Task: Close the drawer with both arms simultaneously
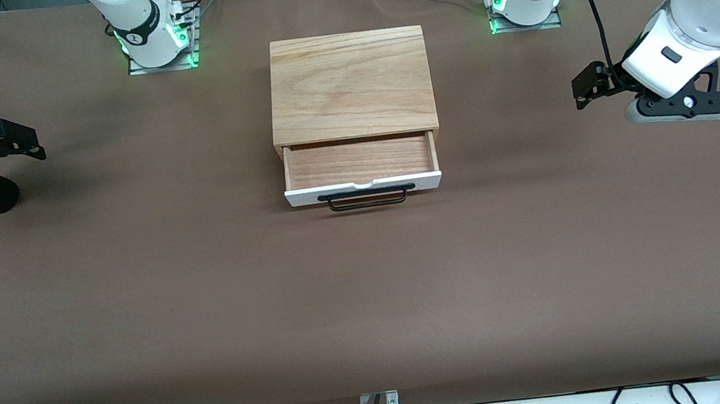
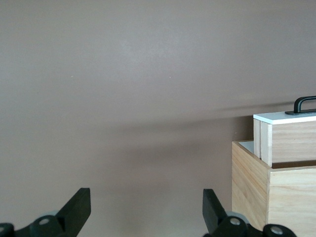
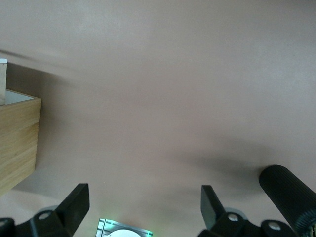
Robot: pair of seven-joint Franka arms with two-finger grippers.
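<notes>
The table [image 1: 138,314] carries the box [image 1: 350,85] midway between the grippers, its drawer [image 1: 360,168] pulled out, handle [image 1: 366,198] toward the camera. The left gripper [image 1: 585,87] and right gripper [image 1: 25,143] hover spread at either end, well apart from it. Judged: approach step; next, both must reach the white front and push evenly.
</notes>
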